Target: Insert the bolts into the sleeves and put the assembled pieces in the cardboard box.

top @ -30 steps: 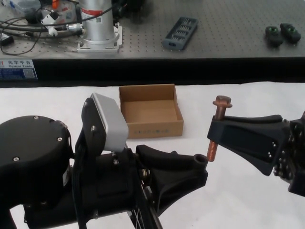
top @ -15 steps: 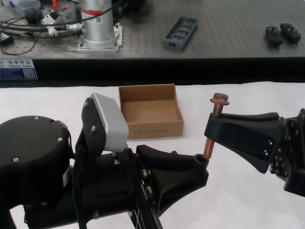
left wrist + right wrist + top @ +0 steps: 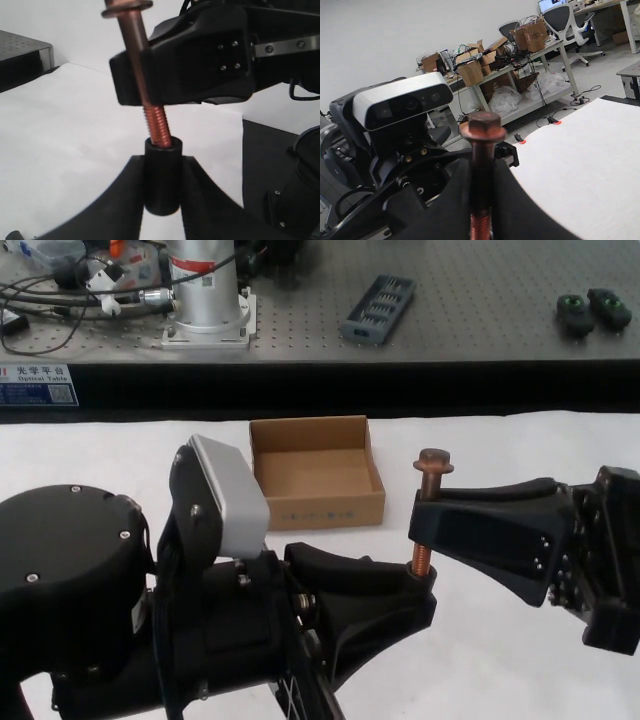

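The left gripper [image 3: 162,166] is closed on a black sleeve [image 3: 162,187], which stands upright between its two curved fingers with the mouth up. Just above, the right gripper [image 3: 430,525] is clamped around the shank of a copper bolt [image 3: 141,75], head up. The bolt's threaded tip sits just inside the sleeve's mouth. Both are held over the white bench [image 3: 500,660], near the open cardboard box [image 3: 320,508] but apart from it. The left arm's bulk and its grey wrist camera [image 3: 230,490] cover the bench's near left part. Behind the bench, a perforated table [image 3: 480,300] carries a silver post [image 3: 205,285], a ribbed rack [image 3: 378,308] and cables [image 3: 50,285]. The right wrist view takes in a room with cluttered tables [image 3: 520,55] and an office chair [image 3: 565,20].
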Tool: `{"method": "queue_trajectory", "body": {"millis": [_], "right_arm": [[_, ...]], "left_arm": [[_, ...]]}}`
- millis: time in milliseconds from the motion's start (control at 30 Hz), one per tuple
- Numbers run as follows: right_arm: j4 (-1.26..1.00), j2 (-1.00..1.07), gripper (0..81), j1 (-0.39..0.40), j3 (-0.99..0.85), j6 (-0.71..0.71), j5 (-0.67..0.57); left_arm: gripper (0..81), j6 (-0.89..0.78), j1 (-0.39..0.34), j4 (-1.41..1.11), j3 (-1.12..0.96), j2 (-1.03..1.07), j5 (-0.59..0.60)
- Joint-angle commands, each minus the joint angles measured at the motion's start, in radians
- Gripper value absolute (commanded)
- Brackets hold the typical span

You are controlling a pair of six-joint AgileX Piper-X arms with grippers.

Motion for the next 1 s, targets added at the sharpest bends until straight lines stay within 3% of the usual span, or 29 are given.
{"method": "queue_trajectory", "body": {"millis": [0,167,333,400,567,867,967], "right_arm": [[0.032,0.003,3.7,0.000,-0.010,-0.094,-0.064],[0.069,0.003,2.0,0.000,-0.010,-0.219,-0.071],[0.084,0.003,31.6,0.000,-0.010,-0.220,-0.067],[0.084,0.003,37.8,0.000,-0.010,-0.211,-0.039],[0.082,0.003,37.6,0.000,-0.010,-0.214,-0.031],[0.082,0.000,37.5,-0.038,-0.010,-0.214,0.076],[0.086,0.000,32.2,-0.068,-0.010,-0.214,0.088]], "left_arm": [[9.6,0.012,-0.004,-0.129,-0.010,-0.007,-0.130],[9.6,0.012,-0.004,-0.188,-0.010,-0.007,-0.213],[9.6,0.012,-0.004,-0.188,-0.010,-0.007,-0.213],[9.6,0.012,-0.004,-0.188,-0.010,-0.007,-0.213],[9.6,0.012,-0.004,-0.188,-0.010,-0.007,-0.221],[9.6,0.005,0.016,-0.155,-0.015,-0.007,-0.379],[9.6,-0.073,0.051,-0.066,-0.036,-0.007,-0.435]]}}
